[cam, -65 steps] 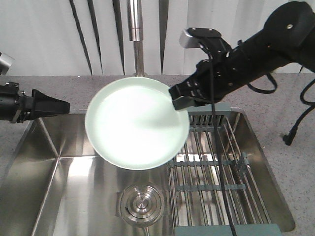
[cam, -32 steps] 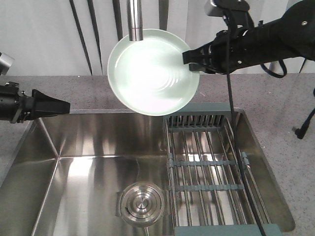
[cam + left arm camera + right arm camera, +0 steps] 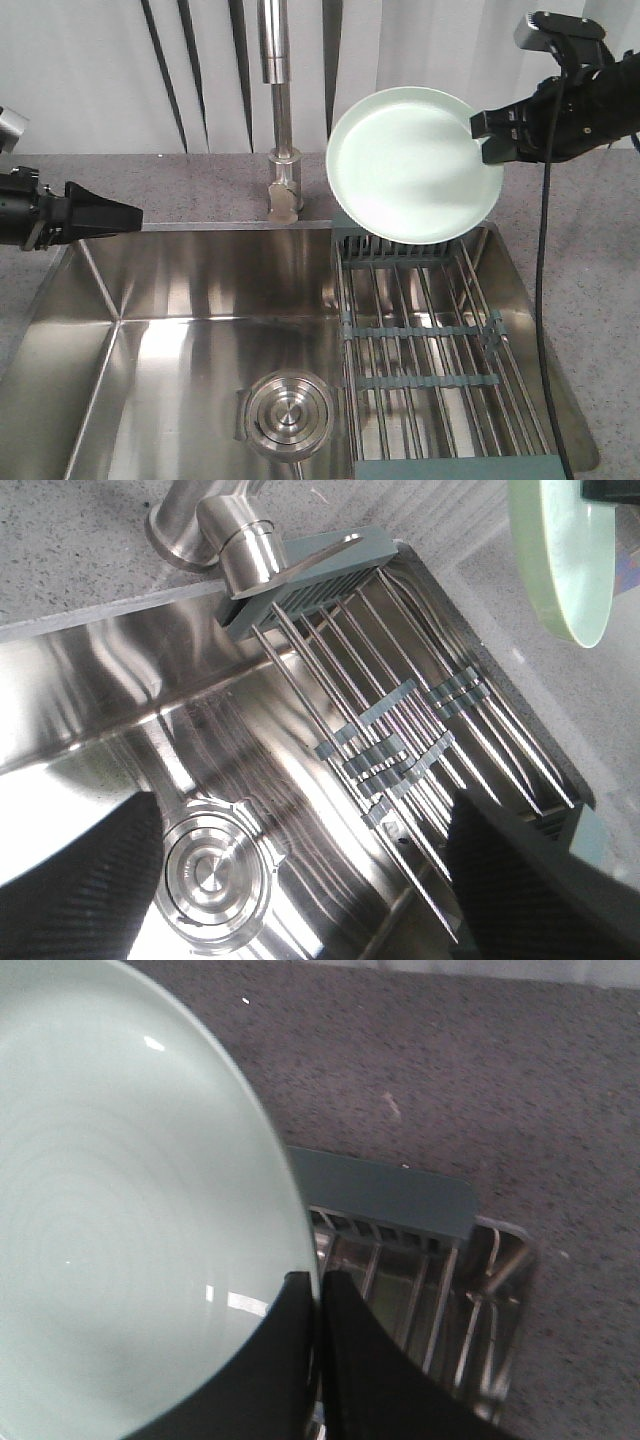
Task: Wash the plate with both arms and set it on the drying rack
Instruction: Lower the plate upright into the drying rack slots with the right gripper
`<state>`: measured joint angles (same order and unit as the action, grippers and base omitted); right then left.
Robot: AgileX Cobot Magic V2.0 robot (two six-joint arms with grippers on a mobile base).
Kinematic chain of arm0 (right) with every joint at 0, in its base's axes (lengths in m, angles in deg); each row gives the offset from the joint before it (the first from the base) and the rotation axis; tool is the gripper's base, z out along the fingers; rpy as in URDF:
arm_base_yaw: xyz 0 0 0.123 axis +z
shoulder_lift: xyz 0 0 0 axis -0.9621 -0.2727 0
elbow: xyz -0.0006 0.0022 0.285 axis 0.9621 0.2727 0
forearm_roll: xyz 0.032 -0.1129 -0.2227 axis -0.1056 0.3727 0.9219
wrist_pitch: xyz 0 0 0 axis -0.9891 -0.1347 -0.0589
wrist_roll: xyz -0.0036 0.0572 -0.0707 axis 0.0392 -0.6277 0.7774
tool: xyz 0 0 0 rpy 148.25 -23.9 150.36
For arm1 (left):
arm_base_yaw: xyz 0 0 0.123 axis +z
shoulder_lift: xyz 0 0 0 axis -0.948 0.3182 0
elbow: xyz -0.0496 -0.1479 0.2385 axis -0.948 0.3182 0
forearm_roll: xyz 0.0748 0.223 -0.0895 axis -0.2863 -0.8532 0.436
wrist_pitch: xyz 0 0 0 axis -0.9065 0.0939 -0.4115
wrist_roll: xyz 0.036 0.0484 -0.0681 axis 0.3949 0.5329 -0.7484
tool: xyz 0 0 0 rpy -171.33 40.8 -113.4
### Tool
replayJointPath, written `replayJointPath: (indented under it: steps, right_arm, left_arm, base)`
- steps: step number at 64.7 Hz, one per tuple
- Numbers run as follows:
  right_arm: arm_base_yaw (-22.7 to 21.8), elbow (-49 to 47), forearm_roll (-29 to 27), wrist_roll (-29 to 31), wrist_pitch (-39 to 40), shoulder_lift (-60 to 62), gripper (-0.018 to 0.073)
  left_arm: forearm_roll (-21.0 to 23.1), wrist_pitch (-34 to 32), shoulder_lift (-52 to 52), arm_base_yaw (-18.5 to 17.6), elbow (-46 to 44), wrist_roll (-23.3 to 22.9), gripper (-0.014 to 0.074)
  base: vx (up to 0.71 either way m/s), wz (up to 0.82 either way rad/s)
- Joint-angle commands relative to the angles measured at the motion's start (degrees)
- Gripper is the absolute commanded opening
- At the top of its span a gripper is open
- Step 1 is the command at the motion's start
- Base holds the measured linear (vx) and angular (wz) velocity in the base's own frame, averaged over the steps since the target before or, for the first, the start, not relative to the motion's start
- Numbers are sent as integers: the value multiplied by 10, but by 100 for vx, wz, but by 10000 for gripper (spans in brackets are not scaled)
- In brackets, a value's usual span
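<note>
The pale mint-green plate (image 3: 415,165) hangs tilted almost upright over the far, slotted end of the drying rack (image 3: 430,340). I cannot tell whether its lower edge touches the rack. My right gripper (image 3: 487,135) is shut on the plate's right rim. In the right wrist view the two black jaws (image 3: 318,1278) pinch the edge of the plate (image 3: 120,1210), with the rack's grey-blue end piece (image 3: 400,1200) below. My left gripper (image 3: 120,214) hovers at the sink's left edge, away from the plate. Its jaws stand wide apart (image 3: 310,880) with nothing between them. The left wrist view shows the rack (image 3: 400,730) and the plate's edge (image 3: 560,550).
The steel sink (image 3: 150,300) has a round drain (image 3: 288,415) beside the rack. A faucet (image 3: 277,100) rises at the back, left of the plate. A black cable (image 3: 545,300) hangs from the right arm along the rack's right side. Speckled counter (image 3: 600,300) surrounds the sink.
The right arm lifted the plate from over the sink, passed it in front of the faucet, then carried it right to above the rack's far end. The left arm has not moved.
</note>
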<state>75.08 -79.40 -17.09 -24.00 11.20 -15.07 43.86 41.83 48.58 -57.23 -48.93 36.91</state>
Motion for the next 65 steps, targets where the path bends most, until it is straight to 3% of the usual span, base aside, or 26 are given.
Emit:
replayJointPath:
  steps: [1, 21, 49, 58, 65]
  right_arm:
    - [-8, -18, 28, -2, 4, 25, 6]
    - [-6, -18, 78, -2, -87, -20, 67]
    - [-6, -17, 37, 9, -126, -93, 86]
    - [12, -17, 37, 40, -140, -111, 113]
    - [39, -17, 67, 38, -127, -116, 163]
  left_arm:
    - [37, 30, -27, 2, -13, 2, 552]
    - [37, 30, -27, 2, -13, 2, 552]
    - [37, 30, -27, 2, -13, 2, 552]
    - [37, 30, -27, 2, -13, 2, 552]
    - [37, 30, -27, 2, -13, 2, 552]
  base:
    - [0, 0]
    - [0, 0]
    - [0, 0]
    - [0, 0]
    - [0, 0]
